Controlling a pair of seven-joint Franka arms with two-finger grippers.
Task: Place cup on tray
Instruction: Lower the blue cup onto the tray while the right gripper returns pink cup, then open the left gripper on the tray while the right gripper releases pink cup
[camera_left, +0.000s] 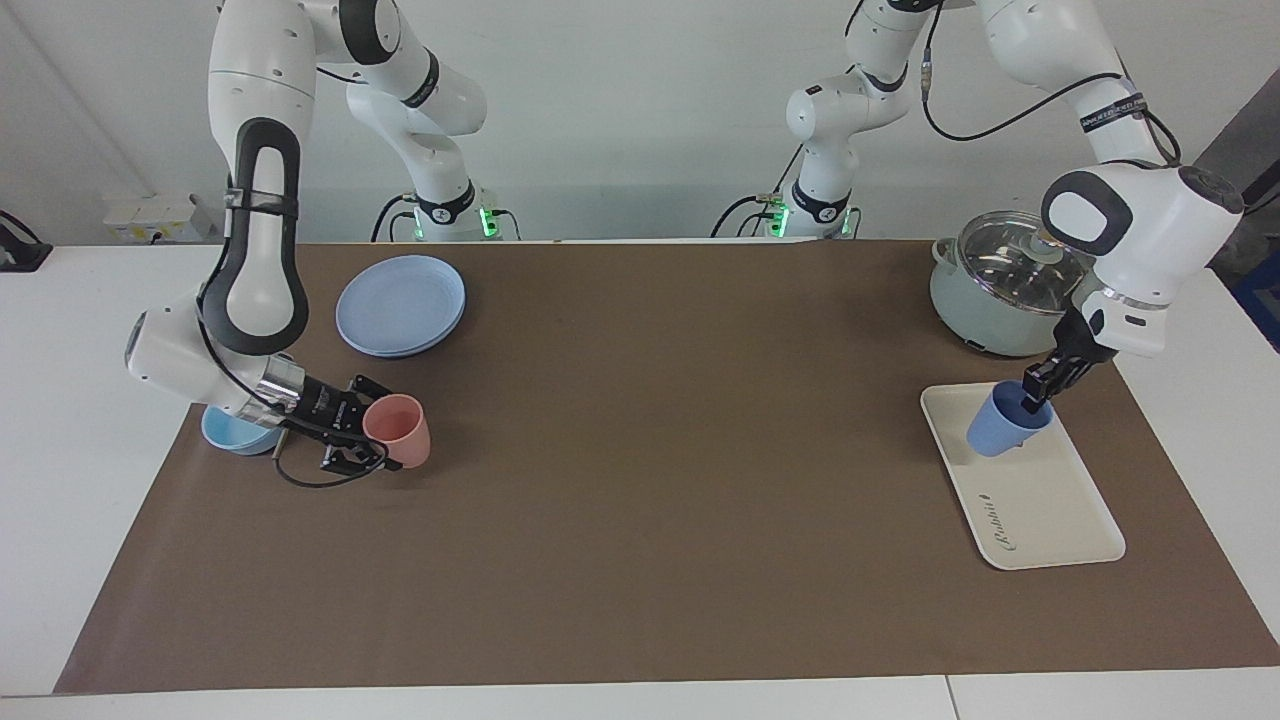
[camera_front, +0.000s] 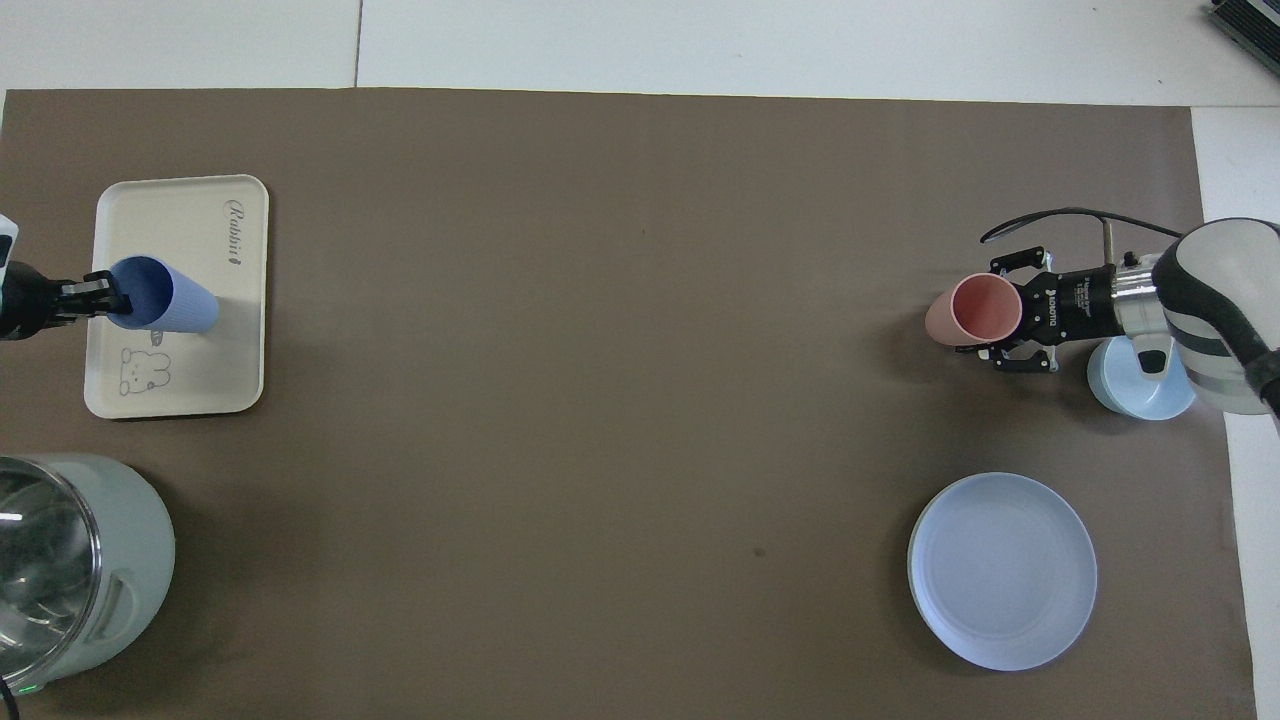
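The periwinkle-blue cup hangs tilted over the tray's half nearer the robots, its base low over or touching the tray; I cannot tell which. My left gripper is shut on the cup's rim. The cream-white tray lies on the brown mat at the left arm's end of the table. At the right arm's end, my right gripper is closed around the body of a salmon-pink tumbler, held tilted low over the mat.
A pale green pot with a glass lid stands nearer the robots than the tray. A round blue plate and a light-blue bowl sit at the right arm's end, the bowl under the right forearm.
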